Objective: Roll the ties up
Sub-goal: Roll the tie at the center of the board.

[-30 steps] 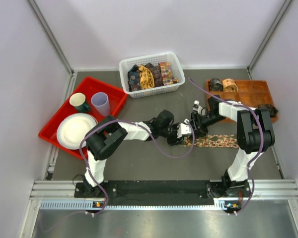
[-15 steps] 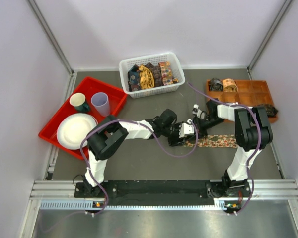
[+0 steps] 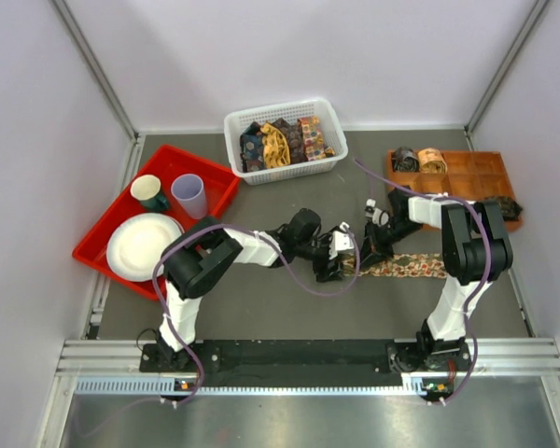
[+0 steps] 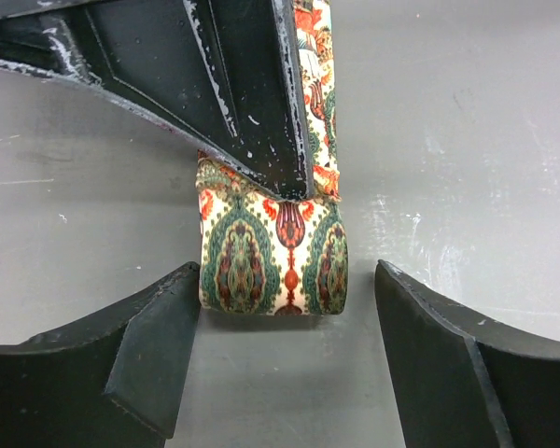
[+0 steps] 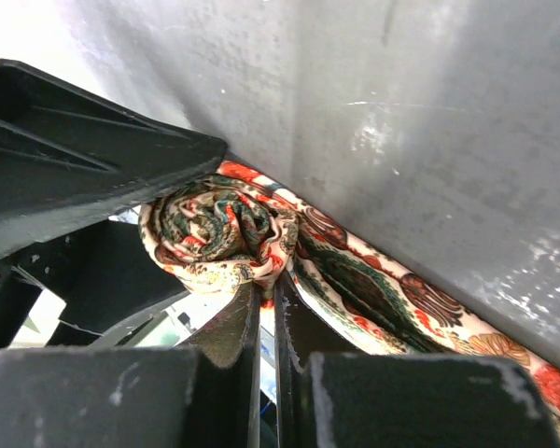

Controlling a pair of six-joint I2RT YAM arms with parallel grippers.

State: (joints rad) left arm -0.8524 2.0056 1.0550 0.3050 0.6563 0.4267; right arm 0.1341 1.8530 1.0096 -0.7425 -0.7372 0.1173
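Observation:
A cream tie with green and orange-red motifs (image 3: 406, 266) lies flat on the grey table, its left end wound into a small coil (image 4: 273, 257). My left gripper (image 4: 289, 345) is open, one finger on each side of the coil's near end; the left finger (image 4: 159, 336) is almost against it, the right one stands apart. My right gripper (image 5: 266, 299) comes from the far side and is shut, with the coil's (image 5: 219, 233) fabric pinched at its tips. In the top view both grippers meet at the coil, left (image 3: 336, 257) and right (image 3: 366, 250).
A white basket (image 3: 280, 109) of loose ties stands at the back. The orange tray (image 3: 467, 182) at the right holds rolled ties (image 3: 418, 159). On the left a red tray (image 3: 215, 187) carries a plate (image 3: 142, 245), a green cup (image 3: 149, 191) and a lilac cup (image 3: 189, 194).
My left gripper has opened and stayed in place at the coil. The right gripper has shut on the coil and come down slightly.

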